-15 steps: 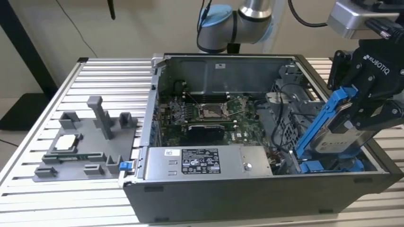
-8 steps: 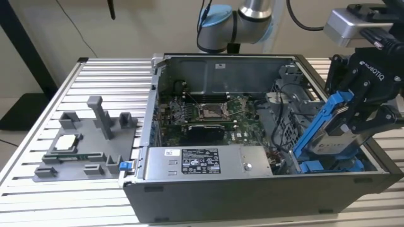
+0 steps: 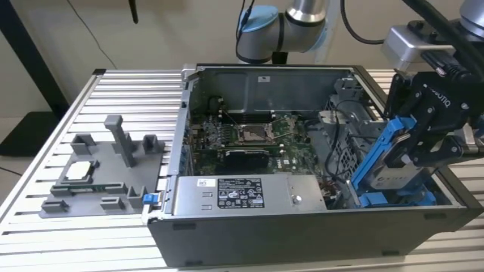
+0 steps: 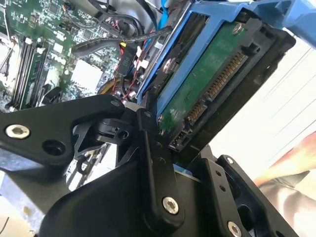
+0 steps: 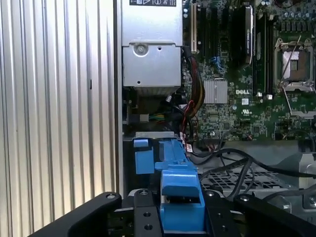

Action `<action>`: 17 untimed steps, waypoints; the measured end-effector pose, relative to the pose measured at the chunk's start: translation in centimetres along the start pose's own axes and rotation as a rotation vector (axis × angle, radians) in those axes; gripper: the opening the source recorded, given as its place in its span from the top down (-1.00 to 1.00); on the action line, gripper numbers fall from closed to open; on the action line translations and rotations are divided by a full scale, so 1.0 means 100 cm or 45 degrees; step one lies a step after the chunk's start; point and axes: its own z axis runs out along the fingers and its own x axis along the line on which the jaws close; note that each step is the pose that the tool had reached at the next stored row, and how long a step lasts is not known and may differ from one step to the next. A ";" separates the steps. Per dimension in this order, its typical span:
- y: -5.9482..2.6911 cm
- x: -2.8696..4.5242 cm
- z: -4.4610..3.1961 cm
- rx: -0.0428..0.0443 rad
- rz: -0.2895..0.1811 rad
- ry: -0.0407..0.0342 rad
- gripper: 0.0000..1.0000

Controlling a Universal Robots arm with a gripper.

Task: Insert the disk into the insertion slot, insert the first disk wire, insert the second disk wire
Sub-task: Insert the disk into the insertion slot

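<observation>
- Gripper: closed on the disk. Its fingers clamp the blue carrier frame from both sides, and in the first wrist view the carrier handle sits between them.
- Disk position: held tilted above the insertion slot, at the corner of the computer case on the exterior view's right. It is not yet seated. Its connector edge shows bare in the second wrist view, with no wire attached.
- Risk — misaligned entry: the disk is steeply tilted relative to the slot's blue rails. Lowered at this angle, one carrier edge would likely catch on a rail or tab and jam.
- Risk — trapped cabling: loose black cables and thin red wires lie just beside the bay. A descent that drifts toward the motherboard could pinch them under the carrier.
- Risk, slip in the grip: the hold is on the plastic frame, not the metal body. Side load from a snag could flex the frame and let the disk twist or drop.
- Risk, connector damage: the exposed connector edge could strike the bay wall if that end goes in first.
</observation>
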 end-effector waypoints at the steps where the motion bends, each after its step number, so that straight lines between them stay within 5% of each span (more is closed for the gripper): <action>1: -0.0001 0.0001 0.0020 0.000 0.000 -0.0012 1.00; 10: -0.0006 0.0009 0.0149 0.001 0.000 -0.0011 1.00; 17: -0.0007 0.0008 0.0158 0.001 0.000 -0.0032 1.00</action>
